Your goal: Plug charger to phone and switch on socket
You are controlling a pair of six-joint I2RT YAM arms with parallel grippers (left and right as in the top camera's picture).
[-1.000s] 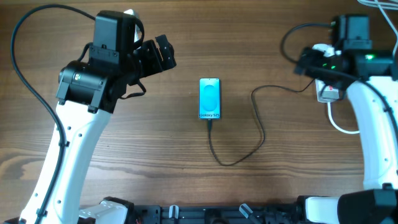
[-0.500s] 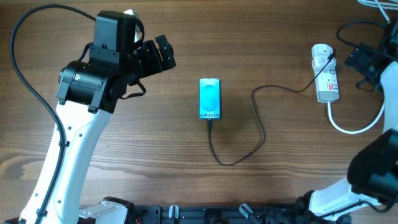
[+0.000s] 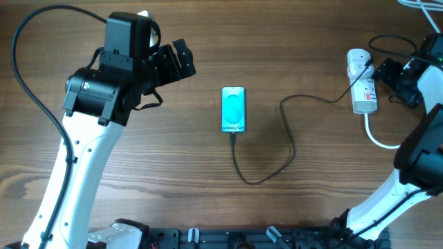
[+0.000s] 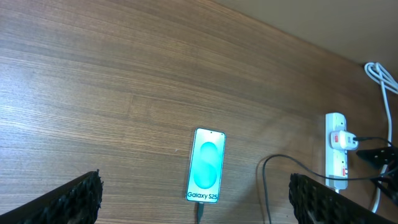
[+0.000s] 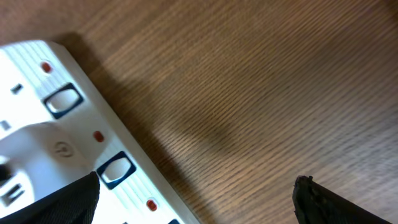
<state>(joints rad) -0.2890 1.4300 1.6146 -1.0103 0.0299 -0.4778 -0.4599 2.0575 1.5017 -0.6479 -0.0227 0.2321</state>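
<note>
Your right gripper (image 3: 382, 71) is spread open and grips nothing, its tips just beside the one socket (image 3: 363, 86). The socket lies to that gripper's left, long axis running away from the robot's base. Your left gripper (image 3: 181, 61) is also released and empty. Well off to its right lies the one phone (image 3: 234, 109), long axis parallel to the socket's, Galaxy edge toward the base, where the single charger (image 3: 287, 142) meets it.

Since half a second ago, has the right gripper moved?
Yes. The right gripper has shifted left in the overhead view, closer to the power strip.
</note>
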